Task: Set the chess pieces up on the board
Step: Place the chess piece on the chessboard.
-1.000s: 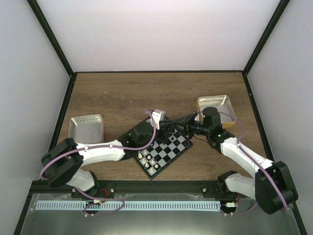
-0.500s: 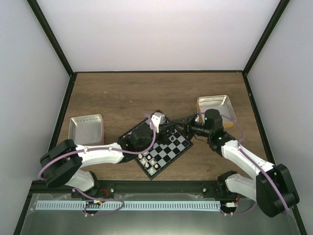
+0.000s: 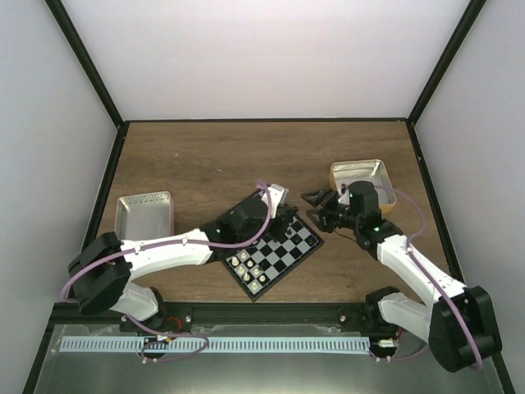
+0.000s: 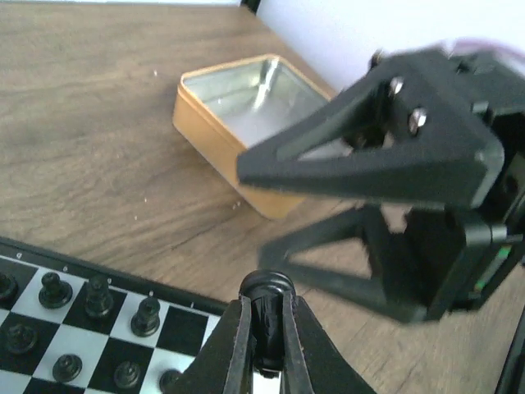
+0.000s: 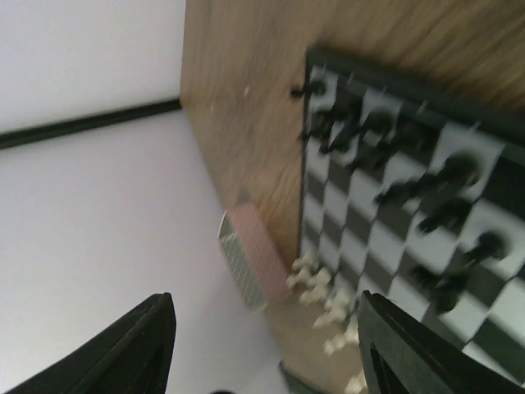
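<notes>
- One small black chess piece sits pinched between the fingers of the left gripper. The jaws are nearly closed around it and only its rounded top pokes out.
- The held piece hangs over the far edge of the small square chessboard with black and light-grey checks, which lies below and to the left of that gripper.
- Several black pieces stand on the board squares just left of the left gripper, in the rows by the far rim.
- Cream pieces are grouped at the board's opposite end, back toward the left arm's base.
- The right gripper is just beyond and right of the left one, off the board's corner. Its jaws are spread wide with nothing between them.
- A rectangular metal tray with a tan rim sits past both grippers, close behind the right one. Its inside looks bare and shiny.
- A silver metal tray with a pinkish rim lies well to the left of the left gripper.
- All of it rests on a brown wooden table.
</notes>
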Controlling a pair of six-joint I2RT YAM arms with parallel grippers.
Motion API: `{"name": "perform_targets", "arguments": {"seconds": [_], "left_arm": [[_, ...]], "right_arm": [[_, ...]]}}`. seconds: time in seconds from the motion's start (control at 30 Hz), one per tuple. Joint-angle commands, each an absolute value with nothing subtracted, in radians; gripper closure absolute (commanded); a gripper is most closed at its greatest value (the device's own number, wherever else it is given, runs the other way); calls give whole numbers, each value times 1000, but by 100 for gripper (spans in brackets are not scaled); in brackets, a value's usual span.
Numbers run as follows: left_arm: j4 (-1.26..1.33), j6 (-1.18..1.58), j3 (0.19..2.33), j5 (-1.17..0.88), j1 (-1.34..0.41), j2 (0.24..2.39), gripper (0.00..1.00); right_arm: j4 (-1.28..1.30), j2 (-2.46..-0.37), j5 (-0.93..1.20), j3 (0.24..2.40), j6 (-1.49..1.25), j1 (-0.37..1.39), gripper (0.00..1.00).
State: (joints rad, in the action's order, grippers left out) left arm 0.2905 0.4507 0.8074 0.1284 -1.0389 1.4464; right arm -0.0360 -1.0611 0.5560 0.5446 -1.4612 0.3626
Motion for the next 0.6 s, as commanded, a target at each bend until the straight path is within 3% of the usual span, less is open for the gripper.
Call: {"name": "perform_targets", "arguments": {"seconds": [0.0, 0.23, 0.57], "left_arm": [[-102, 396, 936, 59, -1043, 1502, 96], [-517, 315, 1292, 48, -1042, 1709, 96], [-818, 273, 1664, -14, -1036, 2037, 95]], "right_arm": [[211, -972, 304, 603, -1246, 292, 37], [453, -704, -257, 565, -1181, 263, 37], [570, -550, -401, 559, -1106, 264, 37]]}}
